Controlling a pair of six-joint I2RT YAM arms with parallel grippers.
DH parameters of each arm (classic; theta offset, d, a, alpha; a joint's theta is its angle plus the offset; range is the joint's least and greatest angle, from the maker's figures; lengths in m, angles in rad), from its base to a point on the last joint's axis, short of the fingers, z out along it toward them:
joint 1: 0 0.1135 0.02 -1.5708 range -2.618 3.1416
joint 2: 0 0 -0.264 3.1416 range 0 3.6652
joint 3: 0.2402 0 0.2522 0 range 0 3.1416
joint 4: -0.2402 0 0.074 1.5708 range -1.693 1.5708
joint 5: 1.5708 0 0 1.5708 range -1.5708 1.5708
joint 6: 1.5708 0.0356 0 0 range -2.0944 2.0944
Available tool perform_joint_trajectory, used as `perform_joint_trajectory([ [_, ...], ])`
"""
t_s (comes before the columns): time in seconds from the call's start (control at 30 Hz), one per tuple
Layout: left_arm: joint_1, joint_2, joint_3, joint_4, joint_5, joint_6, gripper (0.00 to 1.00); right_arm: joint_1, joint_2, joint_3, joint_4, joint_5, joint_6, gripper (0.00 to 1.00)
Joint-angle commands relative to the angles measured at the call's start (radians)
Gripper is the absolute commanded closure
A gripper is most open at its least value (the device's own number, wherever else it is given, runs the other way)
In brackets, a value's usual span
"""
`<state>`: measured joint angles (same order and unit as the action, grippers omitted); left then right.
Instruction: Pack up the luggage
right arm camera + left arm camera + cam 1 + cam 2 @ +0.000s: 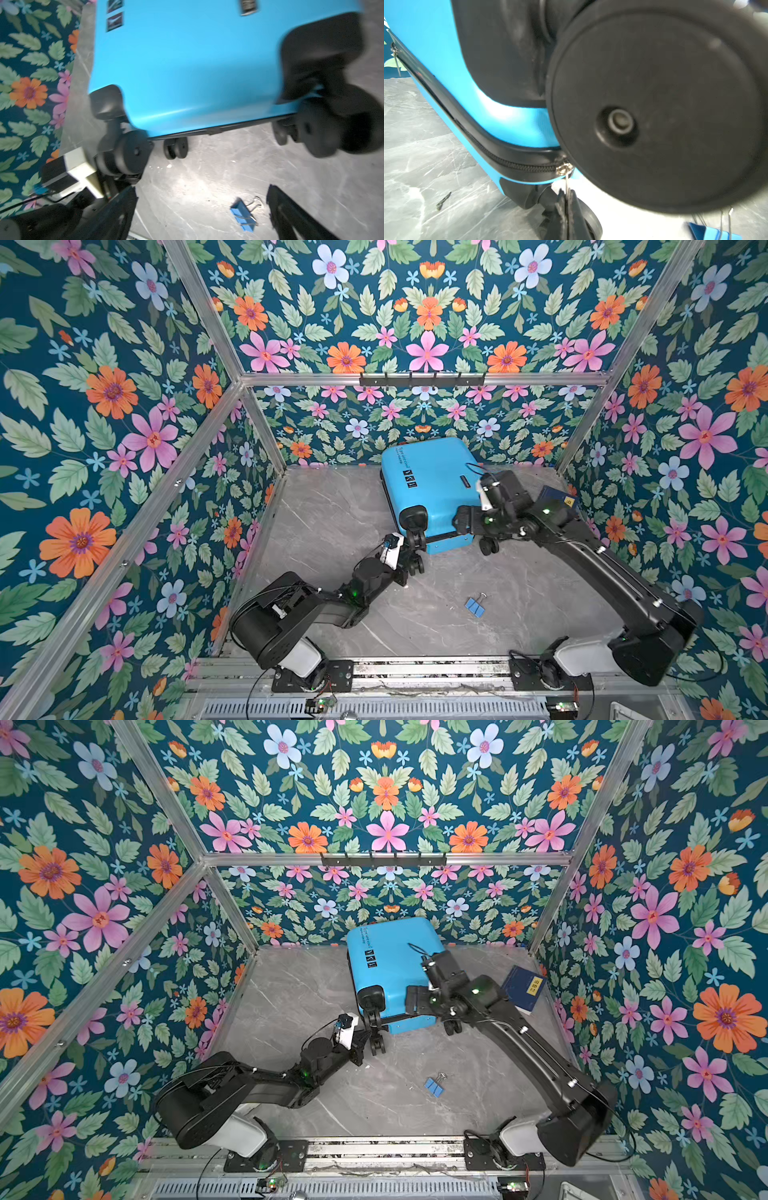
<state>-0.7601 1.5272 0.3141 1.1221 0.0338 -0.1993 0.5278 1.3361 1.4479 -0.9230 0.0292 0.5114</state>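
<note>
- Back of the grey marble-look desk [332,531], about centre: the small sky-blue hard-shell suitcase [432,485] lies flat with its shell halves together and its wheel end toward me.
- Left jaws: pinched tight on the thin metal zipper pull [566,182] at a wheel-end corner of the case, just beside a big black spinner wheel [654,114]. The pads [560,207] meet around the tab.
- Zip: the teeth look meshed on the run leading up to the silver slider [562,168]. Past it the wheel blocks my view, so I cannot tell how much is left to close.
- Right jaws: spread wide and holding nothing, hovering by the wheel end of the shell. The fingers [120,207] stand well apart in the right wrist view.
- Loose outside the case: a dark-blue book with a yellow label [521,988] lies near the right wall, and a small blue binder clip [475,605] lies on the near desk.
- Progress, my read: the case is shut and zipping is in hand, so this is a late stage. The contents are hidden. If the book or clip were meant to go in, that part is not done.
</note>
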Motion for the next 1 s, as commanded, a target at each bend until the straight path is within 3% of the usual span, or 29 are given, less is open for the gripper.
perform_joint_trajectory([
  [0.0,0.006,-0.009,0.004,0.07,0.01,0.005,1.0,-0.1,-0.057,-0.053,-0.015,0.032,-0.103,0.01],
  [0.2,0.015,0.009,0.017,0.082,0.027,0.002,1.0,-0.231,-0.013,-0.074,-0.054,0.076,-0.198,0.01],
  [0.5,0.017,0.016,0.026,0.087,0.048,-0.009,1.0,-0.24,0.161,-0.001,0.012,0.039,-0.329,0.03],
  [0.97,0.018,-0.004,0.016,0.077,0.046,-0.008,1.0,-0.288,0.313,0.098,0.006,-0.066,-0.401,0.34],
])
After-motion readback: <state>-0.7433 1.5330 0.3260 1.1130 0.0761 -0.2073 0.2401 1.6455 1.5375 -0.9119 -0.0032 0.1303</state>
